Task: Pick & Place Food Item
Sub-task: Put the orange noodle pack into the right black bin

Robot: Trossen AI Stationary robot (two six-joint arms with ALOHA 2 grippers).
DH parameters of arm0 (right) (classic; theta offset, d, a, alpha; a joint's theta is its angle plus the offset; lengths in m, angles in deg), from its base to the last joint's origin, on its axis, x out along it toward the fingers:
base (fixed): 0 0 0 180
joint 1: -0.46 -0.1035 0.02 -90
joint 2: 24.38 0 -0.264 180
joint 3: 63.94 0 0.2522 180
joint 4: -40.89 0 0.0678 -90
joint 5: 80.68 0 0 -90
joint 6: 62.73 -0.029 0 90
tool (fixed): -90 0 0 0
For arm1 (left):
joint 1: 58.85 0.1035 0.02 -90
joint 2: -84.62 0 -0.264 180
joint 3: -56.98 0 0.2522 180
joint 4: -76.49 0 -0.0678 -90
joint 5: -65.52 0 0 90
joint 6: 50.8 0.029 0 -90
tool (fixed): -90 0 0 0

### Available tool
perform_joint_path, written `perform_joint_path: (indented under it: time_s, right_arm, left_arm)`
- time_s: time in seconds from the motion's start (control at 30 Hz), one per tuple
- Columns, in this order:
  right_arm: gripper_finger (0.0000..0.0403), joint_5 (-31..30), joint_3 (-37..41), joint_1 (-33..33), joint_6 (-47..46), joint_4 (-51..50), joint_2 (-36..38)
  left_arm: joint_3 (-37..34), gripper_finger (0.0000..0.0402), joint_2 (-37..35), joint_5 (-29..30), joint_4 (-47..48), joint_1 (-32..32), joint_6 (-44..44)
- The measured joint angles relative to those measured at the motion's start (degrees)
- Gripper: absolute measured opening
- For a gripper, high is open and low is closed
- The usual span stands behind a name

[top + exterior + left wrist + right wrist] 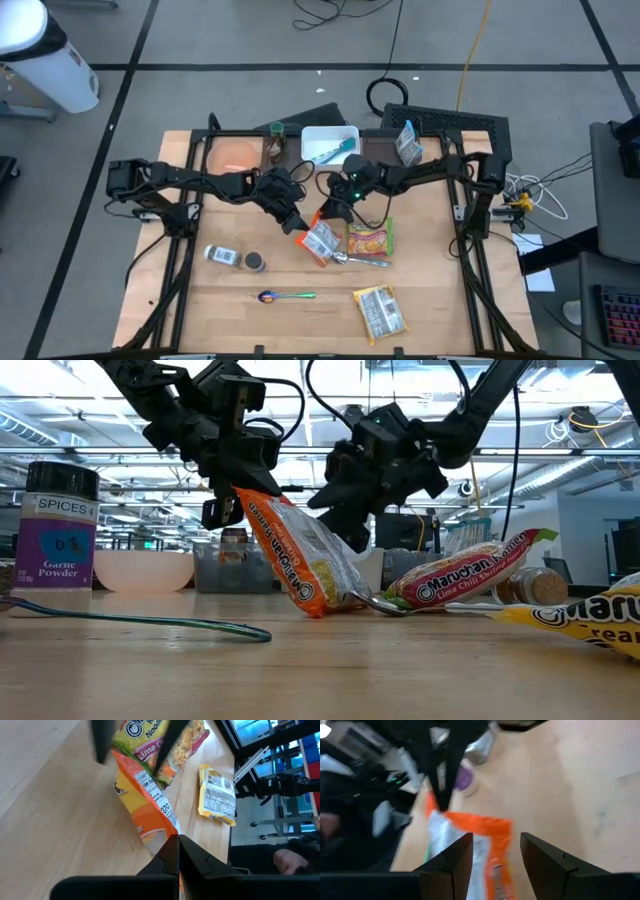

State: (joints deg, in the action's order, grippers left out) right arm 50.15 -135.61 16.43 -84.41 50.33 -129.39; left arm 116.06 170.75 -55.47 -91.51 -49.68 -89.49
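Left to right on the wooden tabletop [220,310]: 1 pink bowl [235,152] at the back left, w/ a small green-capped jar [276,131] just beside it. Nearer the front, 1 spice bottle [222,256] lies on its side, an upright spice jar w/ a dark lid [255,262] next to it. 1 iridescent spoon [285,296] sits near the front edge.

Left gripper [297,225] is at centre, fingers pinched tight on the top corner of the orange ramen packet [319,242]; the packet hangs tilted, lower end touching the tabletop. Right gripper [327,212] is just beside it, over the same packet, fingers partly apart w/ the packet's edge between them.

Noodle packets, 3 total: the orange one held, 1 lime chili packet [369,241] flat just right of it, 1 yellow packet [380,311] well apart toward the front right. A 2nd spoon [352,259], silver, lies at the orange and lime chili packets' near edges.

Back centre: 1 white bin [322,138] w/ a teal item inside. Back right: 1 small silvery pouch [407,146] on a black tray [470,126].
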Motion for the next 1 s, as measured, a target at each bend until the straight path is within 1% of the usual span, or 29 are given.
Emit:
perform_joint_path:
  time_s: [0.17, 0.27, 0.37, 0.5, 0.53, 0.77, 1.0]
  right_arm:
    - [0.0152, -0.1, 0.0, -0.8, 0.7, 0.1, 0.0]
    - [0.0131, -0.1, 0.0, -0.8, 0.8, 0.0, 0.0]
    - [0.0094, 0.0, 0.0, -0.8, 1.2, 0.0, 0.0]
    - [0.0024, 1.4, 0.0, -0.8, 1.4, 0.0, 0.0]
    - [0.0012, 1.4, 0.0, -0.8, 1.4, 0.0, 0.0]
    - [0.0001, 1.3, 0.0, -0.8, 0.2, 0.0, 0.0]
    - [0.0, 1.3, 0.0, -1.1, -0.4, 0.0, 0.0]
  left_arm:
    - [0.0, 0.0, 0.0, 0.4, 0.0, 0.0, 0.0]
    - [0.0, 0.0, 0.0, 0.4, 0.0, 0.0, 0.1]
    - [0.0, 0.0, 0.0, 0.4, 0.0, 0.0, 0.1]
    - [0.0, 0.0, 0.0, 0.8, 0.0, 0.0, 0.0]
    - [0.0, 0.0, 0.0, 0.8, 0.0, 0.1, 0.0]
    - [0.0, 0.0004, 0.0, 1.0, 0.0, 0.2, -1.0]
    - [0.0, 0.004, 0.0, -0.1, -0.1, 1.9, -2.6]
